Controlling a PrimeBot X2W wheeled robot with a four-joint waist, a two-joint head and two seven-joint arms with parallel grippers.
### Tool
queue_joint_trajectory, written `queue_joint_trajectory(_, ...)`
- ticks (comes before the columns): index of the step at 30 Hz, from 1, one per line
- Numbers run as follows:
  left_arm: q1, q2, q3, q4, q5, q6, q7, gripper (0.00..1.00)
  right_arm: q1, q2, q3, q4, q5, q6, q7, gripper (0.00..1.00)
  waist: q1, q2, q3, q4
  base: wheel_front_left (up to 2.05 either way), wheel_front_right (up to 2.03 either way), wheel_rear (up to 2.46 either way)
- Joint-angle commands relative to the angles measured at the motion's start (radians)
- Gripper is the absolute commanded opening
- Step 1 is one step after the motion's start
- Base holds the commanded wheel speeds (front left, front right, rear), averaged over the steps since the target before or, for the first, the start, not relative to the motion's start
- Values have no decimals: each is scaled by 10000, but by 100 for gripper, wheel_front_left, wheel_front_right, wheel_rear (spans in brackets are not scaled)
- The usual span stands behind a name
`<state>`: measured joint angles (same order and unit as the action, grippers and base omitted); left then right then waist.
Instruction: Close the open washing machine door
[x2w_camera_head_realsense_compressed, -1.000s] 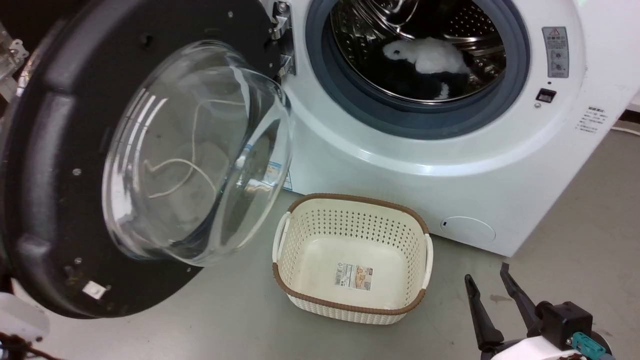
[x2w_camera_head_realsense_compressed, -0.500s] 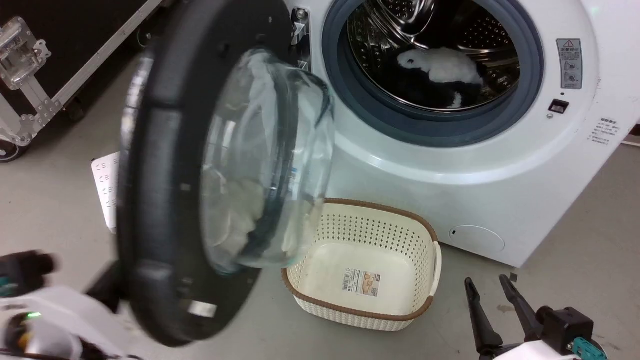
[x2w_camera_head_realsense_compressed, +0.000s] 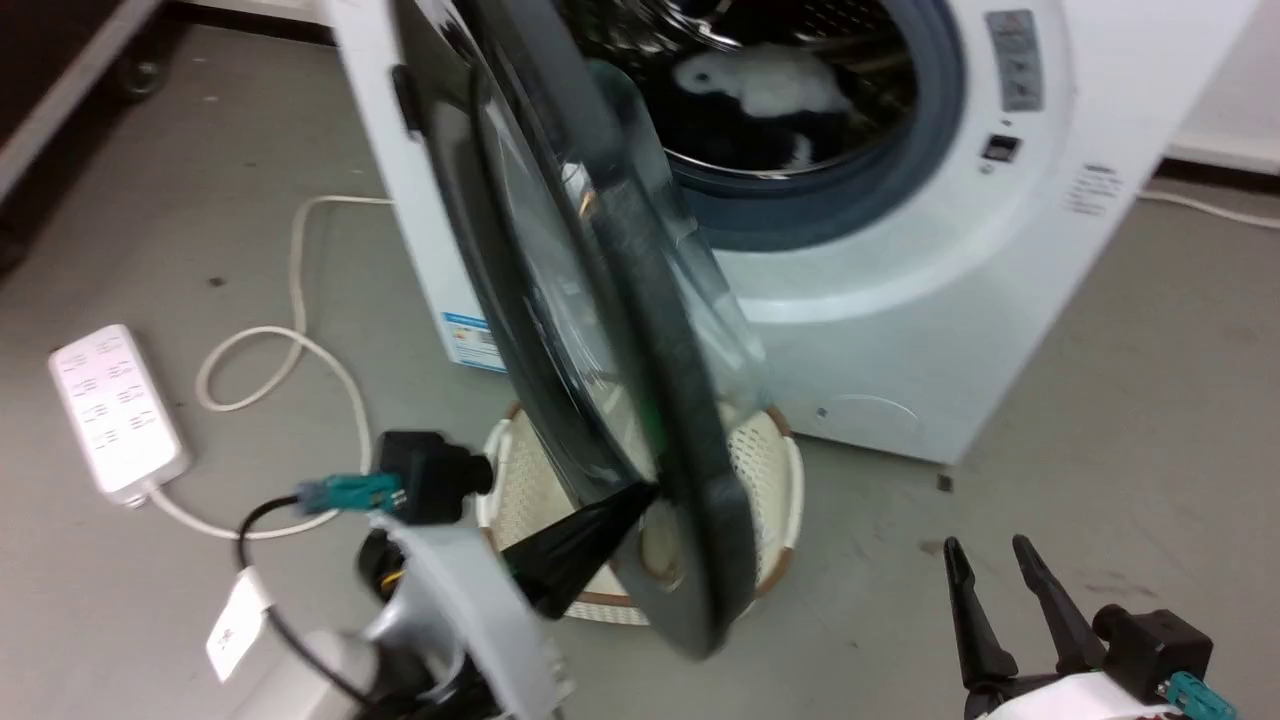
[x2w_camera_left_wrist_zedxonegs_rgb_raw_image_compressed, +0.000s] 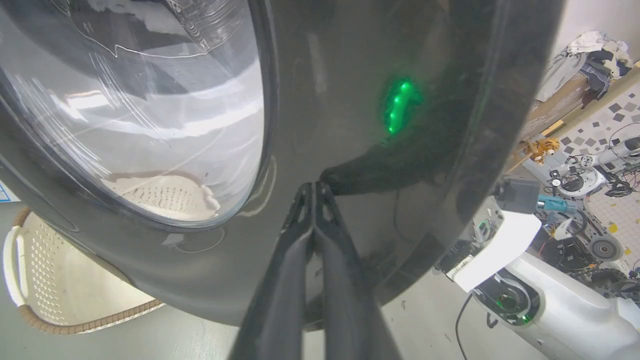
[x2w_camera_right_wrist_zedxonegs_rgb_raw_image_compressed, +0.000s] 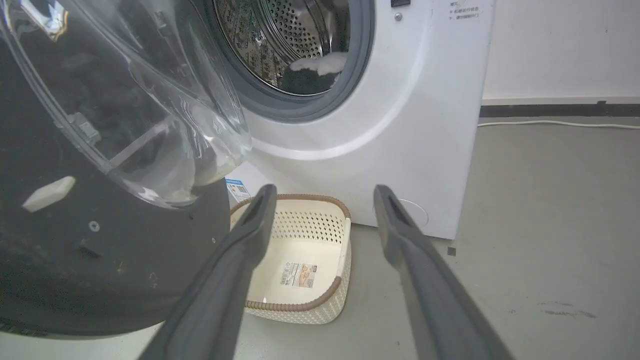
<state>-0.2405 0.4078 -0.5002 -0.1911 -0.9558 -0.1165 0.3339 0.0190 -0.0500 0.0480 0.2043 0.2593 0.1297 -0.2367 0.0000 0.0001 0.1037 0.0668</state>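
The washing machine door (x2w_camera_head_realsense_compressed: 640, 330), with its glossy black rim and bulging clear glass, stands edge-on in the head view, about halfway swung toward the white washing machine (x2w_camera_head_realsense_compressed: 900, 300). My left gripper (x2w_camera_head_realsense_compressed: 645, 488) is shut, and its tips press on the outer face of the door's lower rim. In the left wrist view the closed fingers (x2w_camera_left_wrist_zedxonegs_rgb_raw_image_compressed: 314, 186) meet the dark rim of the door (x2w_camera_left_wrist_zedxonegs_rgb_raw_image_compressed: 350, 125) beside the glass. My right gripper (x2w_camera_head_realsense_compressed: 985, 545) is open and empty at the lower right, away from the door. The right wrist view looks between the spread right gripper (x2w_camera_right_wrist_zedxonegs_rgb_raw_image_compressed: 325, 192) at the door (x2w_camera_right_wrist_zedxonegs_rgb_raw_image_compressed: 100, 260) and the washing machine (x2w_camera_right_wrist_zedxonegs_rgb_raw_image_compressed: 400, 125).
A cream perforated basket (x2w_camera_head_realsense_compressed: 770, 470) sits on the floor under the door's swing, in front of the machine. White and dark laundry (x2w_camera_head_realsense_compressed: 760, 85) lies in the drum. A white power strip (x2w_camera_head_realsense_compressed: 115, 410) and its looped cable (x2w_camera_head_realsense_compressed: 300, 350) lie on the floor at the left.
The door has swung from wide open to about halfway toward the machine. My left arm has come in behind it, tips on its outer face. The head camera has shifted; the right gripper has moved a little.
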Motion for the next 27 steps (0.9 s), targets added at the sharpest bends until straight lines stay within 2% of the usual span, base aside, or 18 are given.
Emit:
queue_joint_trajectory(1, -441, -48, -346, 122, -169, -69, -152, 0, -140, -2, -12, 28, 116, 9, -111, 100, 0, -1, 248, -435, 0, 0, 0)
queue_joint_trajectory(8, -2436, -302, -1889, 1635, -197, -142, -1100, 0, -278, -3, 38, -12, 394, 10, -250, 100, 0, -1, 676, -1559, 0, 0, 0)
queue_joint_trajectory(15, -3929, -743, -2541, 3634, 375, -142, -2164, 0, -235, -3, 47, -128, 563, 10, -250, 100, 0, -1, 868, -2292, 0, 0, 0)
queue_joint_trajectory(16, -4305, -923, -2669, 4283, 436, -142, -2557, 0, -180, -3, 32, -157, 581, 10, -250, 100, 0, -1, 858, -2365, 0, 0, 0)
queue_joint_trajectory(20, -4493, -1016, -2805, 4587, 227, -142, -3054, 0, -30, -3, -148, -143, 574, 10, -250, 100, 0, -1, 624, -2122, 0, 0, 0)
queue_joint_trajectory(24, -4538, -846, -2535, 4583, 112, -132, -3721, 0, 75, -3, -212, -85, 454, 10, -250, 100, 0, -1, 300, -1624, 0, 0, 0)
queue_joint_trajectory(27, -4616, -536, -2194, 4521, 598, 167, -4516, 0, 120, -3, -249, -30, 379, 10, -250, 100, 0, -1, 28, -1212, 0, 0, 0)
